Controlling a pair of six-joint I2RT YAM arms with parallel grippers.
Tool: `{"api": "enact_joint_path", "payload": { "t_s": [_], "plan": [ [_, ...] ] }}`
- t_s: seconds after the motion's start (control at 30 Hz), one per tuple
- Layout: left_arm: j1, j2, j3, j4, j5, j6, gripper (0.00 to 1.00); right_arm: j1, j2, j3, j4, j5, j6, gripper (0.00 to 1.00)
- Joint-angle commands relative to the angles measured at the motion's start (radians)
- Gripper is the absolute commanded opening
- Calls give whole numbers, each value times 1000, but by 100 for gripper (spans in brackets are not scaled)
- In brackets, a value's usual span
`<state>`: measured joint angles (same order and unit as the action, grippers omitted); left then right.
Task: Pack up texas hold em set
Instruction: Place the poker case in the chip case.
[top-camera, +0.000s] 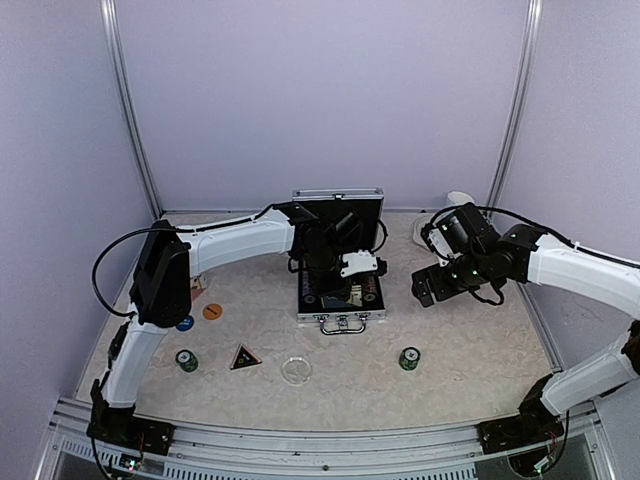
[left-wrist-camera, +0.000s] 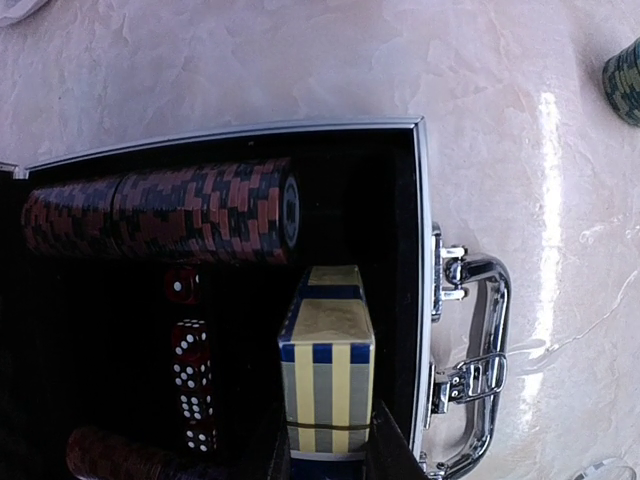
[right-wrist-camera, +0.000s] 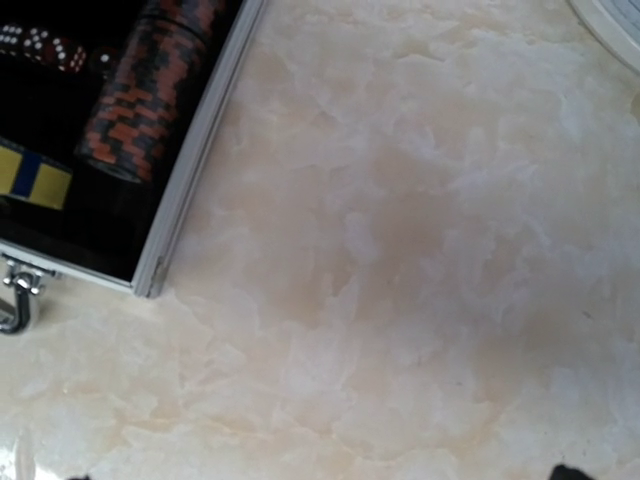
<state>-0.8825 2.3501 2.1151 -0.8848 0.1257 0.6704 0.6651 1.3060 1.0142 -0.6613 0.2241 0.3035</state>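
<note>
The silver briefcase (top-camera: 339, 318) lies open at the table's middle, lid up. My left gripper (top-camera: 348, 288) reaches into it and is shut on a blue-and-yellow striped card deck (left-wrist-camera: 325, 365), held on end between its fingers (left-wrist-camera: 392, 448) near the handle side. A red-and-black chip row (left-wrist-camera: 160, 212) and red dice (left-wrist-camera: 190, 352) lie in the black lining. My right gripper (top-camera: 425, 288) hovers right of the case, open and empty over bare table (right-wrist-camera: 400, 300). On the table lie two green chip stacks (top-camera: 187, 360) (top-camera: 409, 358), a black triangle (top-camera: 245, 357), a clear disc (top-camera: 295, 370), an orange disc (top-camera: 212, 311) and a blue disc (top-camera: 185, 323).
A pale mug (top-camera: 458, 201) stands at the back right behind my right arm. The case's chrome handle (left-wrist-camera: 478, 360) faces the near edge. The case corner (right-wrist-camera: 150, 275) shows in the right wrist view. Purple walls close in the table.
</note>
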Motion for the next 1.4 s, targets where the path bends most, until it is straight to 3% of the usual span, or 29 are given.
{"api": "enact_joint_path", "payload": {
  "t_s": [0.0,0.2,0.5,0.77,1.37],
  "plan": [
    [-4,15,43,-11,-9,-8,13,-6,7,-12,16,-6,-5,99],
    [-6,12,48,-10,-3,-11,14,-6,14,-10,24,-11,-9,99],
    [-6,29,46,-12,-9,-19,28,-6,12,-16,22,-8,-9,99],
    [-6,17,39,16,-47,-28,62,-6,12,-20,27,-13,-7,99],
    [14,-54,-40,98,-123,-55,65,-4,12,-15,24,-22,-2,99]
  ]
}}
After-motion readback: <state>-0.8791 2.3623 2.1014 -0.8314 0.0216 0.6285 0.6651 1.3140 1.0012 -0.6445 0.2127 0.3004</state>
